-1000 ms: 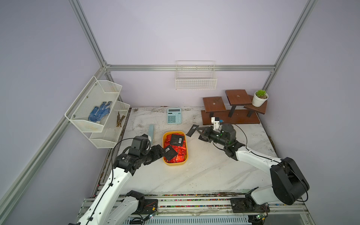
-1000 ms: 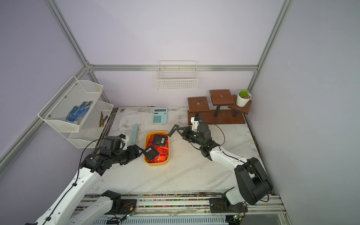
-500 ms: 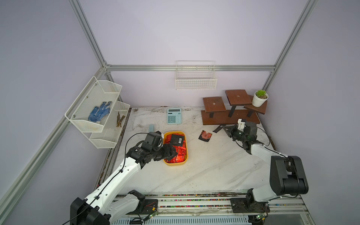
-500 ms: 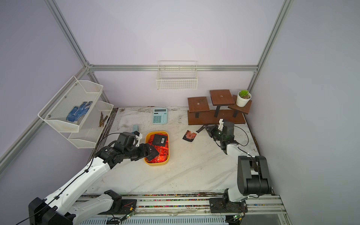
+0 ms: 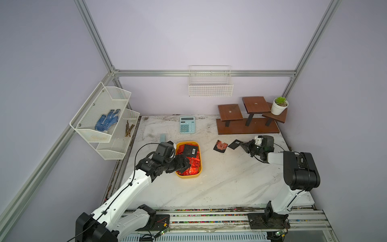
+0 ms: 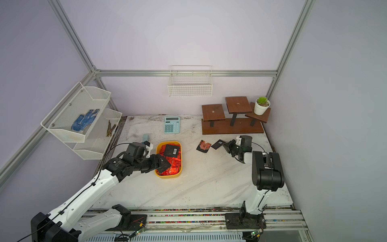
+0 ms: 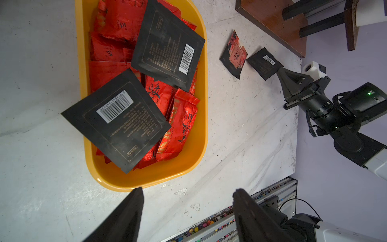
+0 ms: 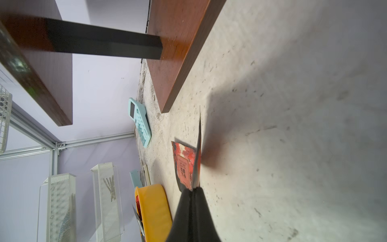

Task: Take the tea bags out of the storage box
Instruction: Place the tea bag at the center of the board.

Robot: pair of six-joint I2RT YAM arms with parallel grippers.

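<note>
Tea bags (image 7: pixel 182 125) could spill if our empty, spread left gripper (image 7: pixel 188 190) clips the flat black barcoded sachet (image 7: pixel 117 119) overhanging the shallow yellow plastic box (image 7: pixel 146 178), or our right gripper (image 7: pixel 279 70) loses its corner-pinched second black sachet (image 7: pixel 261 62).

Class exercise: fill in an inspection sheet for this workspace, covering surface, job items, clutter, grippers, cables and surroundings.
Surface: white marbled table, dirt specks along the back.
Job's things: yellow storage box holds red sachets and two black sachets; reddish-brown sachet lies on the table.
Clutter: calculator, wooden stand with potted plant.
Grippers: left gripper open, empty; right gripper shut on a third black sachet.
Cables: black cable loops behind the left gripper.
Surroundings: mesh shelf with blue glove; wire basket.
</note>
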